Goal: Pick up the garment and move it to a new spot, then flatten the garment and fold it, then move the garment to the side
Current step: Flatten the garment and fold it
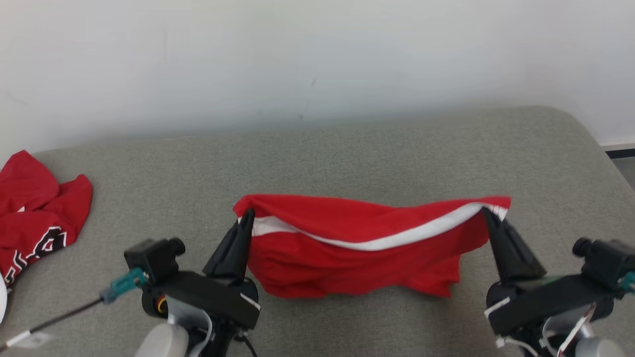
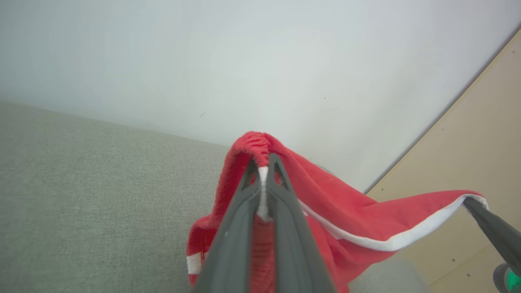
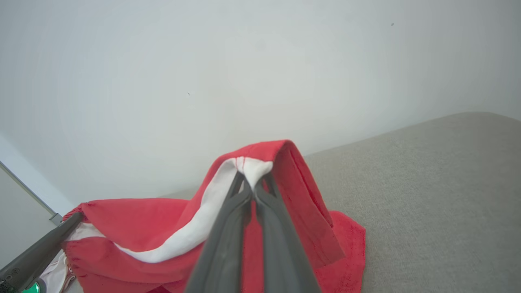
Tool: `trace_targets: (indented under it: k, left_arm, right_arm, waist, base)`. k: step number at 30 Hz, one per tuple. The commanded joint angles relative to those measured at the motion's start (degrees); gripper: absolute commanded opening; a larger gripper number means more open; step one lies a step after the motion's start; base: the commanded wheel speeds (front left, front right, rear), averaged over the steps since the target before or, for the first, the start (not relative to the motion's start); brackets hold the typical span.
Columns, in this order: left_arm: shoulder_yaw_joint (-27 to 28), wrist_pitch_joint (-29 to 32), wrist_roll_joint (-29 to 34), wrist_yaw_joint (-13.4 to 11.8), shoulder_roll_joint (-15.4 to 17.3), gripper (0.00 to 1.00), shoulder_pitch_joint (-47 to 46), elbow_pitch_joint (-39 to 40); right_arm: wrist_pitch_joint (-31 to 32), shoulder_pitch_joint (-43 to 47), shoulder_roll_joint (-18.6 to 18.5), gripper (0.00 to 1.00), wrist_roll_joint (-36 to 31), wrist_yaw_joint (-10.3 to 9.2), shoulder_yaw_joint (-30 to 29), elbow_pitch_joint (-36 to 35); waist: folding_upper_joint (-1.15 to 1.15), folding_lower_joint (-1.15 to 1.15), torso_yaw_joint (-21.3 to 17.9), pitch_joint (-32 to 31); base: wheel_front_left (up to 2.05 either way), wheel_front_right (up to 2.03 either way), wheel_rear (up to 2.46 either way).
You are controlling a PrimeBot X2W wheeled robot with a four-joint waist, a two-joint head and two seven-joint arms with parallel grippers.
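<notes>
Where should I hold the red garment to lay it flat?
Probably grip the garment by both ends of its white stripe, from the robot's side, as now: left gripper shut on the left end, right gripper on the right. It hangs spread between them.

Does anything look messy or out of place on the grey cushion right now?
Only one thing: a second red garment lies crumpled at the left edge of the cushion. The held garment, pinched by the left tool and right tool, sags in the middle but looks undamaged.
</notes>
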State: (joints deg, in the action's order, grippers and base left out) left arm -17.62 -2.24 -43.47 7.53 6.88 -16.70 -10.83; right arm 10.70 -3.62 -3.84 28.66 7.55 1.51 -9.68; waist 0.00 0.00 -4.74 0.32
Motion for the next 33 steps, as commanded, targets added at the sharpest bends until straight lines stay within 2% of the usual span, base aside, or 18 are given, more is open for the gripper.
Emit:
trace_targets:
  k: [1, 9, 14, 20, 24, 28, 33]
  left_arm:
    - [0.49, 1.48, -1.87, -0.13, -0.14, 0.00, -1.43, 0.84]
    - [1.96, 12.95, -11.67, -0.35, -0.75, 0.00, -10.39, 3.44]
    - [2.69, 18.89, -13.72, -1.89, 0.75, 0.00, -18.04, 4.06]
    - [6.90, 17.91, -15.41, -4.10, 0.27, 0.00, -26.51, 2.51]
    - [8.33, 17.63, -16.49, -5.06, -0.43, 0.00, -31.83, 0.74]
    - [8.93, 16.95, -15.11, -6.40, -0.29, 0.00, -37.88, -0.70]
    - [9.41, 15.07, -12.38, -8.11, 0.36, 0.00, -46.46, -2.49]
  right_arm:
    - [0.75, -1.70, -0.85, 0.00, 0.26, -0.13, -0.28, -0.60]
    - [4.92, -12.93, -4.63, 0.00, 0.31, -0.13, -0.70, -0.83]
    - [7.74, -21.32, -7.55, 0.00, 0.57, -0.13, -0.06, 1.36]
    - [8.85, -30.30, -10.32, 0.00, 0.57, -0.13, 0.52, 3.88]
    - [9.37, -35.60, -10.54, 0.00, 1.08, -0.13, 0.99, 6.07]
    - [9.92, -41.76, -10.67, 0.00, 0.66, -0.13, 2.72, 9.30]
    - [8.66, -51.82, -8.63, 0.00, 0.09, -0.13, 3.73, 15.66]
  waist:
    - [0.00, 0.00, -0.58, -0.39]
    - [0.00, 0.00, -2.25, -0.38]
    - [0.00, 0.00, -3.38, 0.82]
    - [0.00, 0.00, -4.63, 3.66]
    - [0.00, 0.00, -5.50, 6.29]
    - [0.00, 0.00, -6.55, 11.64]
    - [0.00, 0.00, -8.12, 20.64]
  base:
    - [0.00, 0.00, 0.00]
    - [0.00, 0.00, 0.00]
    - [0.00, 0.00, 0.00]
    - [0.00, 0.00, 0.00]
    - [0.00, 0.00, 0.00]
    - [0.00, 0.00, 0.00]
    - [0.00, 0.00, 0.00]
